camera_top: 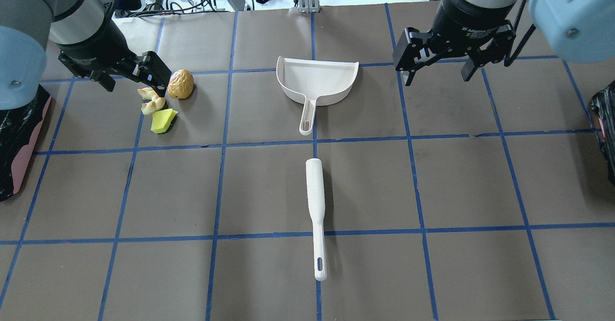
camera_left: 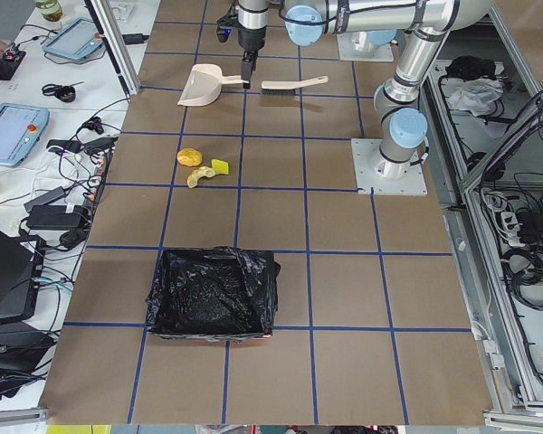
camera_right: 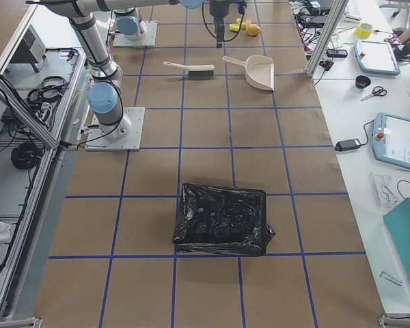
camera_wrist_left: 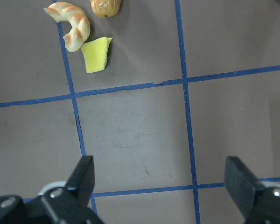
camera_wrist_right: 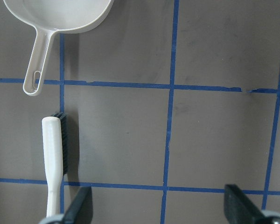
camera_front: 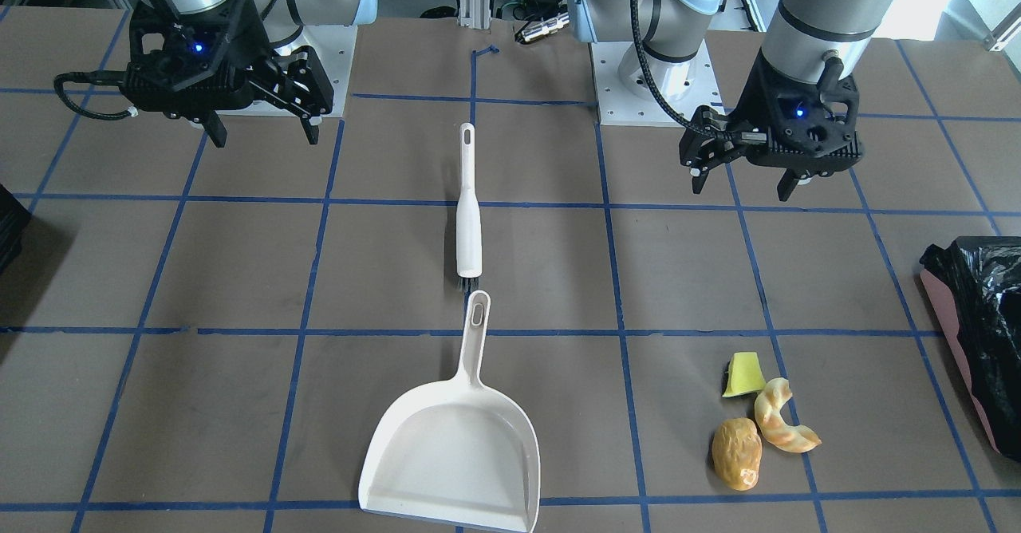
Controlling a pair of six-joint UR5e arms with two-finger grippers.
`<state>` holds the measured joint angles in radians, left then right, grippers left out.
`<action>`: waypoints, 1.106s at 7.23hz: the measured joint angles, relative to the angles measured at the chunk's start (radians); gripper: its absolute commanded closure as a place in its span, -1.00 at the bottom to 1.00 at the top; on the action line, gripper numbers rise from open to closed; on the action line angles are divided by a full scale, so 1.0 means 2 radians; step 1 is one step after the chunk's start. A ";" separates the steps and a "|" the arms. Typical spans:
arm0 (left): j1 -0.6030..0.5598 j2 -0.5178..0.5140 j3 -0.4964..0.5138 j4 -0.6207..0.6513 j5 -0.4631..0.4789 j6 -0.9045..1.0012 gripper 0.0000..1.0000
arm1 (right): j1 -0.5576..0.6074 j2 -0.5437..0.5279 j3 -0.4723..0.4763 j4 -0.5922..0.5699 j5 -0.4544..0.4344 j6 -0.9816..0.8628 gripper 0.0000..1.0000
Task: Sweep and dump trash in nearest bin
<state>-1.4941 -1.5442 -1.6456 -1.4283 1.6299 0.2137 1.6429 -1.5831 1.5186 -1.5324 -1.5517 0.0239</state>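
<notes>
The trash lies together on the table on my left side: a yellow wedge [camera_front: 743, 373] [camera_top: 163, 120] [camera_wrist_left: 96, 55], a golden croissant [camera_front: 782, 420] [camera_top: 151, 102] [camera_wrist_left: 70, 23] and a brown oval lump [camera_front: 737, 453] [camera_top: 180, 83] [camera_wrist_left: 105, 5]. The pink-sided bin with a black bag [camera_front: 979, 317] [camera_top: 19, 133] [camera_left: 213, 294] stands at the table's left end. My left gripper [camera_front: 742, 188] [camera_top: 133, 81] [camera_wrist_left: 161, 182] is open and empty, raised above the table on the robot's side of the trash. My right gripper [camera_front: 265, 136] [camera_top: 437, 78] [camera_wrist_right: 158, 205] is open and empty, raised over the right half.
A white dustpan [camera_front: 455, 445] [camera_top: 317, 78] [camera_wrist_right: 60, 14] lies at mid-table, handle toward the robot. A white brush [camera_front: 468, 214] [camera_top: 315, 201] [camera_wrist_right: 52, 158] lies in line behind it. A second black-lined bin [camera_top: 606, 129] [camera_right: 222, 219] stands at the right end.
</notes>
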 measured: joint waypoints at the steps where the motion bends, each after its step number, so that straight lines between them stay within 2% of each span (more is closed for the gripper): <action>1: 0.000 0.001 0.001 0.000 0.000 0.000 -1.00 | 0.000 0.000 0.000 0.000 0.001 0.000 -1.00; 5: 0.000 -0.014 -0.001 0.019 -0.007 -0.017 -1.00 | 0.024 -0.008 0.039 0.000 0.016 0.024 -1.00; 7: -0.002 -0.033 0.001 0.033 -0.009 -0.029 -1.00 | 0.095 -0.007 0.075 -0.007 0.023 0.090 -0.92; 8: -0.003 -0.046 0.002 0.048 -0.009 -0.032 -1.00 | 0.133 -0.003 0.106 -0.020 0.026 0.113 -0.94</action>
<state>-1.5008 -1.6359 -1.6419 -1.3313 1.6119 0.1491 1.9084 -1.5891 1.7298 -1.5725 -1.5006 0.2501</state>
